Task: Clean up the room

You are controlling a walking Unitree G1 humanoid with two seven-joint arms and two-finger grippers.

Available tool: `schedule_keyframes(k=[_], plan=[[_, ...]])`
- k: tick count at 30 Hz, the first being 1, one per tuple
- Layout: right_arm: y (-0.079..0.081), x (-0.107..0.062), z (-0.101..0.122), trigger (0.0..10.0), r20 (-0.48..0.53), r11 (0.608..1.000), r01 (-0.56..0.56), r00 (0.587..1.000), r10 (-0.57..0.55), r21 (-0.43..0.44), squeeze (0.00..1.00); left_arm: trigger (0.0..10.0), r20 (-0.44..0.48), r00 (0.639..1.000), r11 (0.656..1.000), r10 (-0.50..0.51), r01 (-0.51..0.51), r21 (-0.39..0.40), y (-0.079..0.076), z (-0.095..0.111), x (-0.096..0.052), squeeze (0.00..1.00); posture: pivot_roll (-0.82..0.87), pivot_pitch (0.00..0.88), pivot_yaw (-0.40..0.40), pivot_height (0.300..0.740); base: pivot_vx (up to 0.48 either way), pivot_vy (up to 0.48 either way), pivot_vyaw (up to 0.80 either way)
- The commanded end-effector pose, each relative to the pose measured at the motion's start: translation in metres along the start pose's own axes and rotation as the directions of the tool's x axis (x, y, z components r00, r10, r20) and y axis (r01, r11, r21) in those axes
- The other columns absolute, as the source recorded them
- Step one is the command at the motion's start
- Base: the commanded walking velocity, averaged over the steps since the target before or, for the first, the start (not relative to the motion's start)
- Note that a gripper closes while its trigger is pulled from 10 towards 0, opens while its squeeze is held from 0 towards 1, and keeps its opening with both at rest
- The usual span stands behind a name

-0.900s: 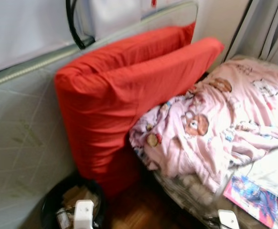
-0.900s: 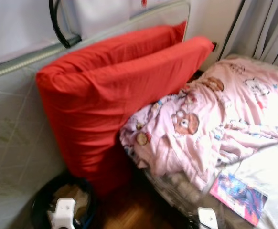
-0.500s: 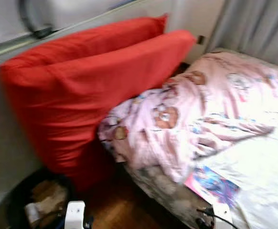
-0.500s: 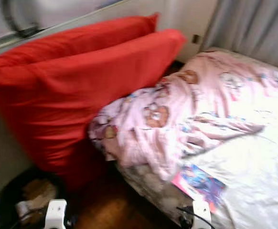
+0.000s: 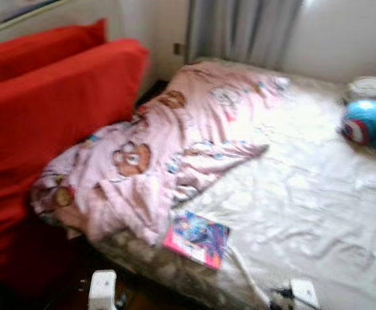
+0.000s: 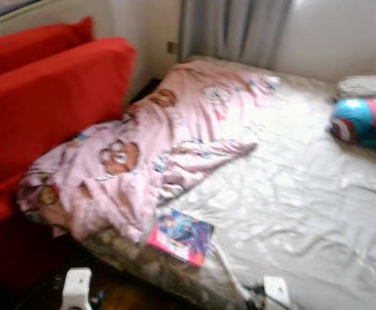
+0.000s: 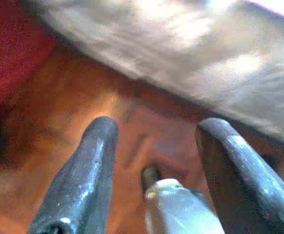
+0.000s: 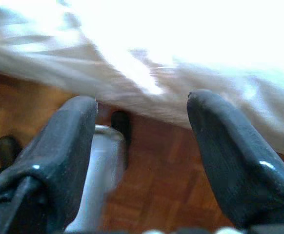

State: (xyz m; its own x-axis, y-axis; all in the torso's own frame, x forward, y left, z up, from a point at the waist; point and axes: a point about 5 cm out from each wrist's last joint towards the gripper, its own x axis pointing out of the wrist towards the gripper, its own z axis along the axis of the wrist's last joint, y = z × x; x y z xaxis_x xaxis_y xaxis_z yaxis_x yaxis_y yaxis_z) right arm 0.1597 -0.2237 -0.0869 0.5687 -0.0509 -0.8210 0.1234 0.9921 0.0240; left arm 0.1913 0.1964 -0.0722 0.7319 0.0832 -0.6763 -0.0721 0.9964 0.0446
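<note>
A bed with a pale sheet [image 5: 304, 194] stands before me. A crumpled pink blanket with bear prints [image 5: 168, 142] lies over its left side. A colourful book [image 5: 196, 237] rests near the bed's front edge. A blue, red and white bolster pillow [image 5: 369, 123] sits at the far right. Both arms hang low beside the bed. My left gripper [image 7: 154, 146] is open over the wooden floor. My right gripper [image 8: 142, 122] is open too, next to the bed's hanging sheet.
One big folded red cushion leans at the left of the bed. Grey curtains [image 5: 240, 29] hang behind it. A folded pale cloth [image 5: 369, 87] lies at the far right. A dark cable [image 5: 282, 292] trails by the front edge. The floor is wooden parquet [image 7: 59, 126].
The camera has swung right: the red cushion slid left, the black bin left the picture, and more bed with the bolster came into view. The blanket and book have not moved.
</note>
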Motion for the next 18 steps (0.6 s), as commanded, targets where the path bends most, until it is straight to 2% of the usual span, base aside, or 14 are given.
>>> schedule_keyframes(k=[1,18], plan=[[0.0018,-0.0005,-0.0048,10.0,-0.016,1.0,-0.002,1.0,0.002,0.009,0.0,10.0,-0.041,0.999,1.0,-0.002,0.002,-0.002,0.0,-0.011,-0.0034,0.0,0.0,0.086,-0.024,0.74,0.0,0.0,-0.63],[0.0031,-0.0013,-0.0092,10.0,-0.027,1.0,-0.004,1.0,0.004,0.005,0.0,10.0,-0.048,0.998,0.999,-0.029,0.03,0.034,-0.0001,-0.0108,-0.0032,0.0,-0.02,0.046,-0.006,0.74,0.0,0.0,-0.63]])
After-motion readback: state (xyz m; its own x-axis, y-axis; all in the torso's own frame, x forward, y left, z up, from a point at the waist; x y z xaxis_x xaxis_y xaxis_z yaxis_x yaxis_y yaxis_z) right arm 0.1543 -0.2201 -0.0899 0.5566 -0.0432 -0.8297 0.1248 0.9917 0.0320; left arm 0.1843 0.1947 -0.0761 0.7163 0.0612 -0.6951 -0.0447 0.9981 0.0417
